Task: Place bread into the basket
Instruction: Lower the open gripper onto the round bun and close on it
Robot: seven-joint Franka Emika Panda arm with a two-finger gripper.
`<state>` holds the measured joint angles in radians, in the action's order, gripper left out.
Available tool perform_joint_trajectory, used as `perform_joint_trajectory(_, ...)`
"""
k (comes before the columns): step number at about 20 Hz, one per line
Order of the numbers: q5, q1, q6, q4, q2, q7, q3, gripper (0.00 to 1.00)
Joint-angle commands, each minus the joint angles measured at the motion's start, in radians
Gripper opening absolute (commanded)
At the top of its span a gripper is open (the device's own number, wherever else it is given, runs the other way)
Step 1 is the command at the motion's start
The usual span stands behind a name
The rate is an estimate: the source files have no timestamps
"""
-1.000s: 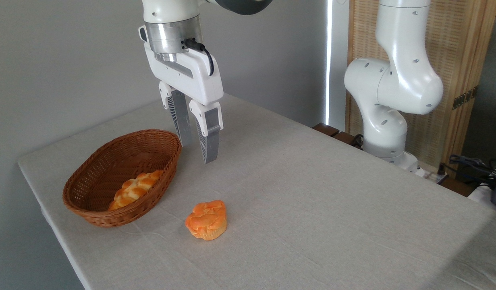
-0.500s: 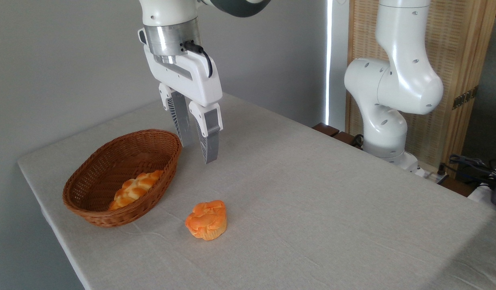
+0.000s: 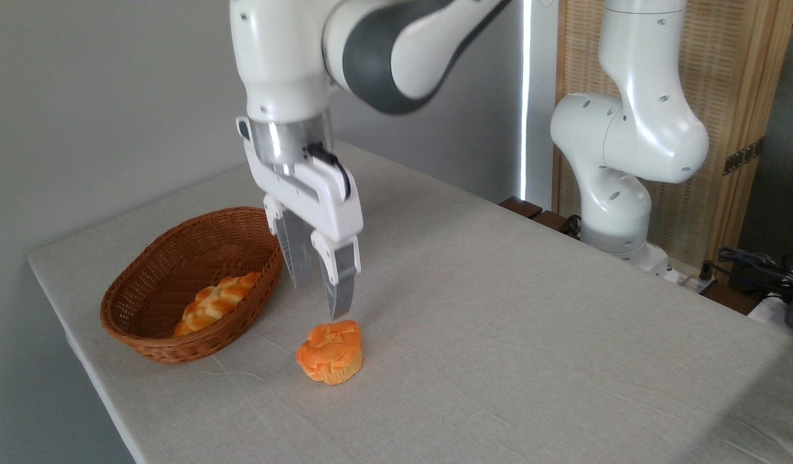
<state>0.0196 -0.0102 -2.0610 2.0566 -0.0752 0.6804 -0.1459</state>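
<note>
Grey cloth covers the table (image 3: 499,309) under your gripper (image 3: 320,301), which hangs with its fingers parted and empty, tips just above and behind the bread (image 3: 330,352). That bun sits on the cloth near the basket (image 3: 145,335), where a braided loaf (image 3: 214,301) lies. If you descend from here, one finger may land on the lumpy top and tip it.

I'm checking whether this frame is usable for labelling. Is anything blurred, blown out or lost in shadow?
Camera view: the bun and the basket are sharp, the tool is blurred by motion, with only soft shadows on the tablecloth; the bright window strip behind is blown out; the table's right corner lies in darker shade.
</note>
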Motion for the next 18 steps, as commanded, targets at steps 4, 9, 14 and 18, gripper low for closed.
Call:
perform_joint_trajectory(4, -0.078, -0.005, -0.113, 0.039, 0.057, -0.01, 0.028, 1.0)
perform_joint_trajectory(9, -0.079, -0.001, -0.111, 0.047, 0.095, -0.01, 0.026, 1.0)
perform_joint_trajectory(14, -0.079, 0.001, -0.111, 0.047, 0.1, -0.012, 0.025, 1.0)
perform_joint_trajectory(18, -0.078, -0.001, -0.111, 0.045, 0.1, -0.01, 0.025, 0.55)
